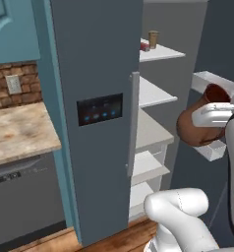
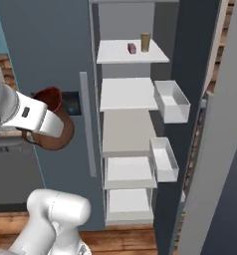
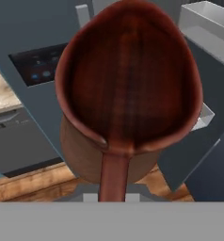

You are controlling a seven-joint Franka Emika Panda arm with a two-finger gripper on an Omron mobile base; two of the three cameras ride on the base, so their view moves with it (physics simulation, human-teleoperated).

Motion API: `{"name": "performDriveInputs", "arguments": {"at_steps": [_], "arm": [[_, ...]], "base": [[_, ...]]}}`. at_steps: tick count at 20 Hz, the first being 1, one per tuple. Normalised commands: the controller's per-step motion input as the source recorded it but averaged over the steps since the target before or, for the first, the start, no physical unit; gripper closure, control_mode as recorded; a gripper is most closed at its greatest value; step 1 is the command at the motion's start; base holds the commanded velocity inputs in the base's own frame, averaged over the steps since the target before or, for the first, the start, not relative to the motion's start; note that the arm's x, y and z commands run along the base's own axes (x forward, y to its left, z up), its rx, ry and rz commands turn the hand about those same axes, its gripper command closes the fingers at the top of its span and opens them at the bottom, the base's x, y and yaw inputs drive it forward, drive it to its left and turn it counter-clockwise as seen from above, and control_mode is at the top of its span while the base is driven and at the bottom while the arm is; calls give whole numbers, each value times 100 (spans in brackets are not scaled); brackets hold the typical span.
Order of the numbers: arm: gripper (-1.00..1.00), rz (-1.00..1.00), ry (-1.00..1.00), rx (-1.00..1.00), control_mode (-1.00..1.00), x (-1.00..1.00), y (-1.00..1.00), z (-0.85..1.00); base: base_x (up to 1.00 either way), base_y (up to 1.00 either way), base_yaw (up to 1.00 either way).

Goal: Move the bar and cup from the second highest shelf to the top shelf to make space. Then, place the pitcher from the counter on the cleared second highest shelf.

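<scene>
Hand view: pitcher [image 3: 128, 94] directly ahead of gripper [image 3: 115, 195], gripper clamped on its handle.

In the hand view the pitcher [image 3: 128, 94] is leaving the fingertips in view, and its handle is running off behind the bottom band. In the left base view the arm is hiding part of its belly. The bar [image 1: 145, 47] is showing too small to make out.
</scene>
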Motion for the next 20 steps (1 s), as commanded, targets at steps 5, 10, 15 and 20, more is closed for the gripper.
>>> {"name": "performDriveInputs", "arguments": {"at_steps": [5,10,15,20], "arm": [[100,0,0,0,100,0,0,0],[100,0,0,0,100,0,0,0],[100,0,0,0,100,0,0,0],[100,0,0,0,100,0,0,0]], "base": [[40,-42,32],[52,-20,26],[56,-24,21],[39,-52,17]]}}
